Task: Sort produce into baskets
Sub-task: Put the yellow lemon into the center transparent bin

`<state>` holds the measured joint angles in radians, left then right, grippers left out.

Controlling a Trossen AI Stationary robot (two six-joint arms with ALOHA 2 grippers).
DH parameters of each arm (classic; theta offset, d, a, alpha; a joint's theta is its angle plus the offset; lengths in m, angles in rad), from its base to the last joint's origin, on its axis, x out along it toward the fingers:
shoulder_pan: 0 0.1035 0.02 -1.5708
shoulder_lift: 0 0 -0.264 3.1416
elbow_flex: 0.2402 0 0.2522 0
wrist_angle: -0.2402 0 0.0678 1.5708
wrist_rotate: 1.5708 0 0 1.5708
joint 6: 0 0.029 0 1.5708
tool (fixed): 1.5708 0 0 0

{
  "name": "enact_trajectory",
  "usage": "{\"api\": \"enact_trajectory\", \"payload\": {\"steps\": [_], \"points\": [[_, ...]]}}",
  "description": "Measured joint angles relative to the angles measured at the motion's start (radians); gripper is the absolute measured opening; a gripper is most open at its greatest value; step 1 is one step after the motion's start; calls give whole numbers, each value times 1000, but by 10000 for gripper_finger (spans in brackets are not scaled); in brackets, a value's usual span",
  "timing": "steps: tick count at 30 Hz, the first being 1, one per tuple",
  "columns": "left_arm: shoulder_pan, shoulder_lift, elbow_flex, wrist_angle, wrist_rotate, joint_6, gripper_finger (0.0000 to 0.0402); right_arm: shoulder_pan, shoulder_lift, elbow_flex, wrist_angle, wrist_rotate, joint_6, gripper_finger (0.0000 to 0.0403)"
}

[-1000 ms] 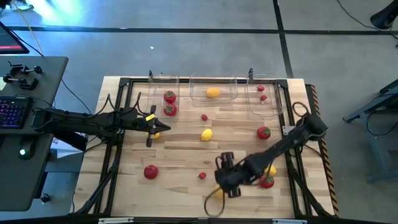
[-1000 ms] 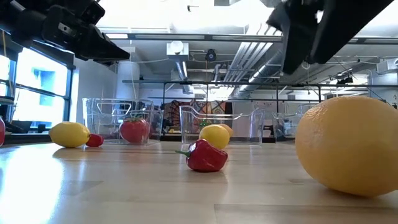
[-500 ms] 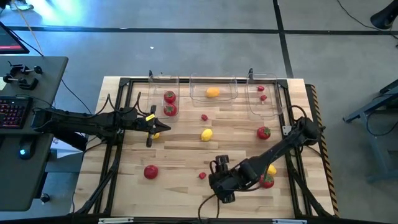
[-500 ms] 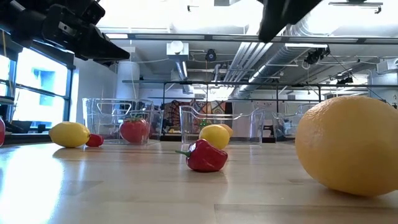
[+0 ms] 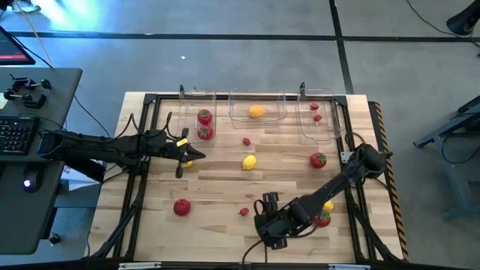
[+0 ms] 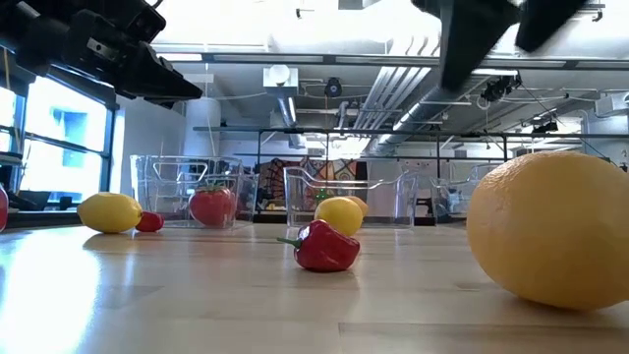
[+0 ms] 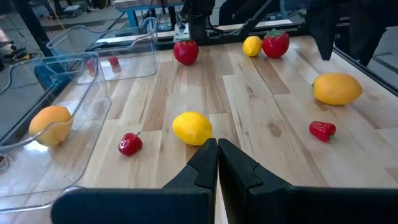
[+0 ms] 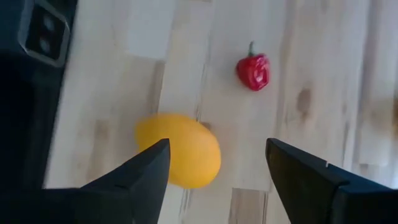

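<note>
My right gripper (image 5: 268, 225) hangs open near the table's near edge, pointing steeply down. In the right wrist view a yellow-orange oval fruit (image 8: 179, 151) lies on the wood below my right gripper (image 8: 217, 152), nearer one finger (image 8: 140, 177) and untouched. A small red pepper (image 8: 253, 70) lies just beyond it. My left gripper (image 7: 217, 155) is shut and empty, held above the table's left part beside a lemon (image 5: 188, 161). Three clear baskets stand along the far edge: the left one (image 5: 196, 101) holds two tomatoes, the middle one (image 5: 259, 99) an orange fruit, the right one (image 5: 319, 127) small red berries.
Loose produce lies on the table: a lemon (image 5: 249, 161), a small red piece (image 5: 246, 141), tomatoes (image 5: 318, 159) (image 5: 181, 207) (image 5: 322, 220) and a yellow fruit (image 5: 328, 205) by the right arm. A black frame (image 5: 150, 101) rims the tabletop.
My right gripper has shifted a little toward the table's near edge above the yellow-orange fruit, still pointing steeply down. The produce has stayed where it was.
</note>
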<state>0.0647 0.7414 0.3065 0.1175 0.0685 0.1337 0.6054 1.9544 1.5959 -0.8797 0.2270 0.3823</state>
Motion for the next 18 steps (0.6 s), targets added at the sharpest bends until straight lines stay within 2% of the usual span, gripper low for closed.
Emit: {"api": "enact_trajectory", "payload": {"steps": [11, 18], "points": [[0, 0, 0, -10, 0, -2, 0, 13, 78, 0, 1, -28, -257, 257], [0, 0, 0, -16, 0, -2, 0, 18, 103, -2, 23, -57, -290, 257]]}}
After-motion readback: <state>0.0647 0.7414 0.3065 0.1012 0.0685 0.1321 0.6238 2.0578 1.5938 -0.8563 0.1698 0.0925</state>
